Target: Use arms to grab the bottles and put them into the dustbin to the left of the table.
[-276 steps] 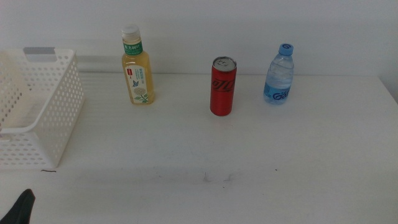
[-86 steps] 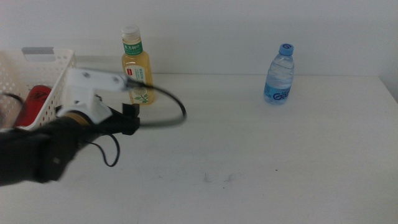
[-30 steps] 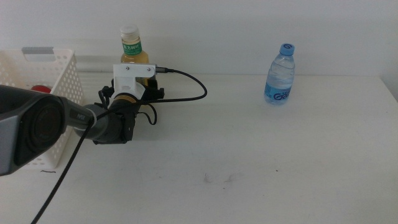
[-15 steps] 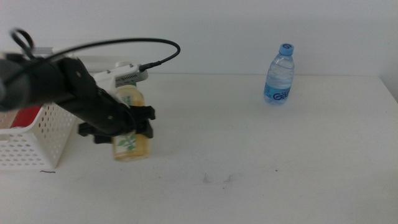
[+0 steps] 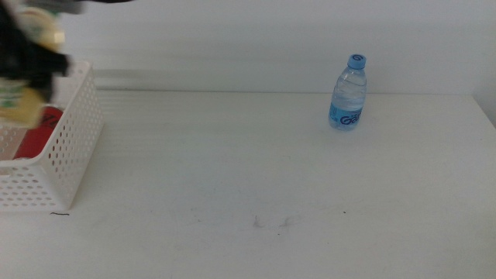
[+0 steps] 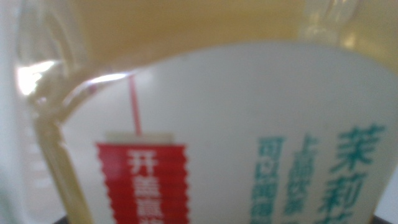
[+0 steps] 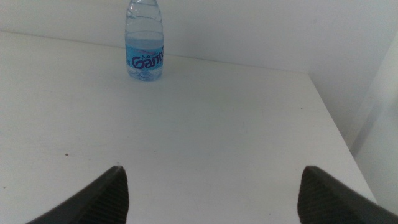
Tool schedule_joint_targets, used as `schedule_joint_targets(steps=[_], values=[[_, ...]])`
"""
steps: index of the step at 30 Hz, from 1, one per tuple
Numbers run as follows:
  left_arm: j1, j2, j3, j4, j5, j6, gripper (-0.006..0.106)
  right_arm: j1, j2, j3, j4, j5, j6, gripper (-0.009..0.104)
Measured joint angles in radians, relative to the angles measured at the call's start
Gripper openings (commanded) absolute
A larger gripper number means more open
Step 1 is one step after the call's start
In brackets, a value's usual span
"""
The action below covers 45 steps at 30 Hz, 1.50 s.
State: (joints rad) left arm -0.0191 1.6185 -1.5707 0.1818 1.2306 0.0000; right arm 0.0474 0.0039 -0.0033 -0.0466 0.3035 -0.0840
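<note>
Over dustbin (image 5: 74, 147), left end effector (image 5: 19, 46) was clamped on tea bottle (image 6: 205, 93); mistimed release risked clipping rim. Right end effector (image 7: 211, 186) was apart, idle.

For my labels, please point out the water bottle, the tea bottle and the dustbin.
Water bottle (image 5: 346, 97): middle view, clear body.
Tea bottle (image 6: 249, 155): left wrist view, white label.
Dustbin (image 5: 66, 147): middle view, perforated side wall.

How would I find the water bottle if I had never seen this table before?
Look at the big white table and go to its far edge, towards the right. A small clear water bottle stands upright there, alone. It has a blue cap and a blue label, unlike the red can lying in the white dustbin at the left.
</note>
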Motion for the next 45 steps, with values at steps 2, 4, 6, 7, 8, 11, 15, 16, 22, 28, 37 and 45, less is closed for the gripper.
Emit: schedule_joint_targets(steps=[2, 4, 6, 7, 8, 11, 15, 16, 22, 28, 37, 45], values=[[0.086, 0.033, -0.011, -0.026, 0.0, 0.069, -0.002, 0.0, 0.0, 0.0, 0.0, 0.0, 0.0, 0.077], [0.174, 0.074, -0.013, -0.086, 0.0, 0.134, -0.002, 0.0, 0.0, 0.0, 0.0, 0.0, 0.0, 0.077], [0.237, 0.119, -0.013, -0.152, -0.026, 0.188, -0.002, 0.0, 0.0, 0.0, 0.0, 0.0, 0.0, 0.077], [0.261, 0.144, -0.013, -0.182, -0.046, 0.215, -0.002, 0.0, 0.0, 0.0, 0.0, 0.0, 0.0, 0.077], [0.277, 0.165, -0.013, -0.203, -0.058, 0.238, -0.002, 0.0, 0.0, 0.0, 0.0, 0.0, 0.0, 0.077], [0.287, 0.237, -0.013, -0.246, -0.088, 0.266, -0.002, 0.0, 0.0, 0.0, 0.0, 0.0, 0.0, 0.077], [0.287, 0.319, -0.013, -0.299, -0.112, 0.293, -0.002, 0.0, 0.0, 0.0, 0.0, 0.0, 0.0, 0.077], [0.287, 0.333, -0.013, -0.309, -0.118, 0.302, -0.002, 0.0, 0.0, 0.0, 0.0, 0.0, 0.0, 0.077], [0.287, 0.375, -0.013, -0.356, -0.138, 0.379, 0.008, 0.0, 0.0, 0.0, 0.0, 0.0, 0.0, 0.077], [0.287, 0.382, -0.013, -0.372, -0.17, 0.389, 0.05, 0.0, 0.0, 0.0, 0.0, 0.0, 0.0, 0.077], [0.287, 0.37, -0.068, -0.397, -0.086, 0.391, 0.094, 0.0, 0.0, 0.0, 0.0, 0.0, 0.0, 0.077], [0.226, 0.116, -0.092, -0.52, -0.028, 0.381, 0.094, 0.0, 0.0, 0.0, 0.0, 0.0, 0.0, 0.077]])
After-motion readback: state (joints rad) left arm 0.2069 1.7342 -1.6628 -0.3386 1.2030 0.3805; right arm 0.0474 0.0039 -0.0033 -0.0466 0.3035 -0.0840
